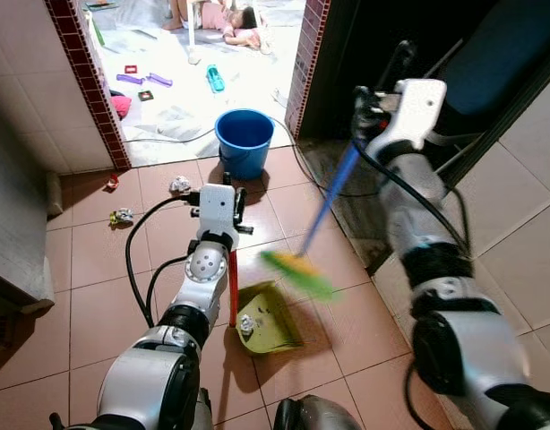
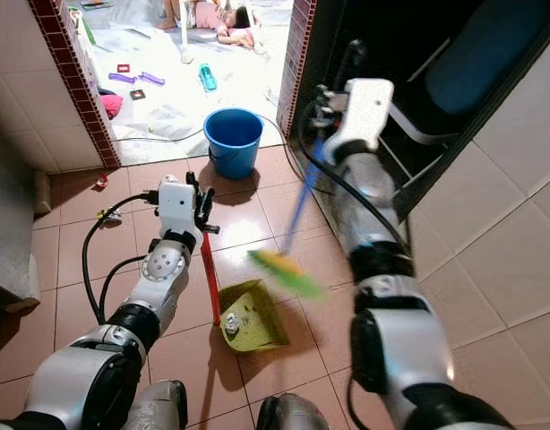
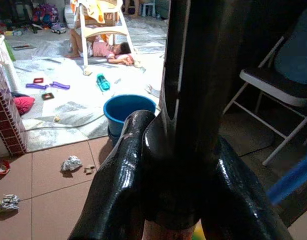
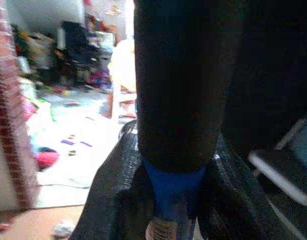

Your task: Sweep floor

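Observation:
A yellow-green dustpan (image 1: 269, 319) rests on the brown tiles before me, with a crumpled scrap (image 1: 247, 323) lying in it. Its red handle (image 1: 232, 287) stands upright, and my left gripper (image 1: 236, 208) is shut on the top of it. My right gripper (image 1: 365, 112), raised at the dark doorway, is shut on the blue handle (image 1: 336, 193) of a broom. The broom's green and yellow bristles (image 1: 297, 273) are blurred and hang just right of the dustpan. Loose litter lies farther left: a crumpled paper (image 1: 179, 184), a wrapper (image 1: 121, 216) and a red bit (image 1: 112, 182).
A blue bucket (image 1: 244, 141) stands at the brick-edged doorway ahead, with a cable (image 1: 304, 168) trailing past it. Beyond, a person (image 1: 230, 22) lies on a bright floor among toys. A folding chair (image 3: 278, 90) stands in the dark room on the right. Tiled walls flank both sides.

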`<state>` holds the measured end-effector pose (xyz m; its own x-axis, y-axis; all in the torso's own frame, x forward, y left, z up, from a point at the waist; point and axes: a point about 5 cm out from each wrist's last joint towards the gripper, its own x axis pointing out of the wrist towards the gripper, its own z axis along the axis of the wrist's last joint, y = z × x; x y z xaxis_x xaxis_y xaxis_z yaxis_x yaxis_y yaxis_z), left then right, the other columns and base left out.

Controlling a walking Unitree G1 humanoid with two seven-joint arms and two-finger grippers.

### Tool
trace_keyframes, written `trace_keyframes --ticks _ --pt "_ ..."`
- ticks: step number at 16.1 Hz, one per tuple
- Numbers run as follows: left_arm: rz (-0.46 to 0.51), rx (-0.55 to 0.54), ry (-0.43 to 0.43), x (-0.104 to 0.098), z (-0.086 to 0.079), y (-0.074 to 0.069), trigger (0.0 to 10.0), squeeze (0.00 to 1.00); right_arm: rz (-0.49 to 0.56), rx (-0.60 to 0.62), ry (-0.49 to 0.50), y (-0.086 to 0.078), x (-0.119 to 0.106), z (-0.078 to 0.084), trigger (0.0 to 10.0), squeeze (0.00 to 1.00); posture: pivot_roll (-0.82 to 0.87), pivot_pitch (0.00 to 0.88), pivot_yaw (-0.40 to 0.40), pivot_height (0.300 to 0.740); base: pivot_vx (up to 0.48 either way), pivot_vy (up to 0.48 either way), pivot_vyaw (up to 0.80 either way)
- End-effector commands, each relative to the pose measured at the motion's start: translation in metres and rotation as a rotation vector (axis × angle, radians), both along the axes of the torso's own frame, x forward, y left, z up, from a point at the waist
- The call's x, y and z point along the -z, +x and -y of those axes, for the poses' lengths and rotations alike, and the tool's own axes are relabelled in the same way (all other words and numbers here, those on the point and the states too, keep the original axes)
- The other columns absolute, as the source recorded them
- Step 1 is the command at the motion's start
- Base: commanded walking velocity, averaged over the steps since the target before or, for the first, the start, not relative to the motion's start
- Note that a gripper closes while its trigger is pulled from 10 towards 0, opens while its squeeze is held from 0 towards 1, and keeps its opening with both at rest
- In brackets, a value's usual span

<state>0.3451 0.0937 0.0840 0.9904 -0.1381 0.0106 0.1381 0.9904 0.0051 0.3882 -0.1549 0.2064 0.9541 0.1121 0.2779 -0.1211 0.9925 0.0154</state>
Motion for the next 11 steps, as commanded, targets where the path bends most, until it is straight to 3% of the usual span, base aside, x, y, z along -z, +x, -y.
trace_keyframes --ticks 1,4,7,11 --pt "-0.053 -0.004 -0.024 0.008 0.001 -0.002 10.0 0.0 0.051 0.023 -0.022 -0.003 -0.007 0.006 10.0 0.0 -0.09 0.072 -0.093 0.74 0.0 0.0 0.0" --pt "0.015 -0.032 -0.101 -0.006 -0.013 0.002 10.0 0.0 0.053 -0.02 -0.095 -0.02 0.012 -0.002 10.0 0.0 -0.08 0.064 -0.093 0.74 0.0 0.0 0.0" --pt "0.145 -0.093 -0.103 -0.027 -0.037 0.002 10.0 0.0 -0.027 0.051 -0.134 -0.035 0.045 0.0 10.0 0.0 -0.05 0.052 -0.089 0.74 0.0 0.0 0.0" --pt "0.258 -0.163 -0.101 -0.052 -0.066 -0.003 10.0 0.0 -0.103 0.097 -0.139 -0.041 0.064 -0.001 10.0 0.0 -0.04 0.051 -0.085 0.74 0.0 0.0 0.0"
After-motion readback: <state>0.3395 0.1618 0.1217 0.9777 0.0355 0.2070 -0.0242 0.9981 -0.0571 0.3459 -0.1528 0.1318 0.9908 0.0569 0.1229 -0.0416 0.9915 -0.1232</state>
